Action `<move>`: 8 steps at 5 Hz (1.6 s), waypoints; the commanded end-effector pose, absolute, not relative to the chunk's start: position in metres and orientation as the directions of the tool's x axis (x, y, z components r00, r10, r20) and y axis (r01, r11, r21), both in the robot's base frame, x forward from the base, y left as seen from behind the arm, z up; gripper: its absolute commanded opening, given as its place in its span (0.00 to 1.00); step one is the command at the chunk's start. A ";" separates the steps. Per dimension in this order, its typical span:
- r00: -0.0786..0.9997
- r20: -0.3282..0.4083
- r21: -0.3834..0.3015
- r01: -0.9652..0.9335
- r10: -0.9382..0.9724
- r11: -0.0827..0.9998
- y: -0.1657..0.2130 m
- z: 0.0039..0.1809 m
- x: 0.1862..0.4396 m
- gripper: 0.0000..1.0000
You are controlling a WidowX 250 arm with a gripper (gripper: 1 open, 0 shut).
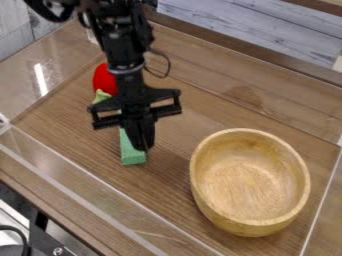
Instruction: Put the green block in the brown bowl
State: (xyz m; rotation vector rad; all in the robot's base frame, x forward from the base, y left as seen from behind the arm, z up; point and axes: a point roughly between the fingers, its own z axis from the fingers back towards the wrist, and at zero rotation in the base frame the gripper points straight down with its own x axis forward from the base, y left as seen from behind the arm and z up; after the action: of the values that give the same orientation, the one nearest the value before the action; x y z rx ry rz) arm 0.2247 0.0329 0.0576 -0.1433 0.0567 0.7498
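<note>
The green block (130, 152), a flat green bar, lies on the wooden table left of the brown bowl (250, 181). My gripper (138, 138) points straight down over the block. Its black fingers are drawn together in front of the block's far end, and the block rests on the table. The bowl is large, round and light wood, with nothing inside it. The block's far end is hidden behind the fingers.
A small red strawberry-like toy (103, 76) sits just behind the gripper to the left. Clear acrylic walls (80, 205) ring the table, with a low front edge near the camera. Wooden planks form the backdrop.
</note>
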 end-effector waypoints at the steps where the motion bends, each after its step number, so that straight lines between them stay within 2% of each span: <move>1: 0.765 -0.052 -0.152 -0.641 0.641 0.753 0.024 0.090 0.236 0.00; 2: 0.800 -0.051 -0.163 -0.598 0.598 0.785 0.007 0.108 0.239 0.00; 3: 0.830 -0.055 -0.170 -0.555 0.555 0.814 -0.018 0.117 0.242 0.00; 4: 0.822 -0.052 -0.173 -0.567 0.567 0.806 -0.021 0.117 0.233 0.00; 5: 0.805 -0.046 -0.170 -0.589 0.591 0.790 -0.014 0.114 0.224 1.00; 6: 0.798 -0.038 -0.169 -0.599 0.602 0.783 -0.008 0.114 0.219 0.00; 7: 0.796 -0.036 -0.169 -0.601 0.605 0.781 -0.011 0.118 0.216 0.00; 8: 0.807 -0.034 -0.155 -0.587 0.590 0.794 -0.001 0.109 0.213 1.00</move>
State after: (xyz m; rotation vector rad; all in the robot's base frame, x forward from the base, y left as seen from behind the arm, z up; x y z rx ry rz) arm 0.2101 -0.0023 0.1038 -0.1578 0.0079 0.6373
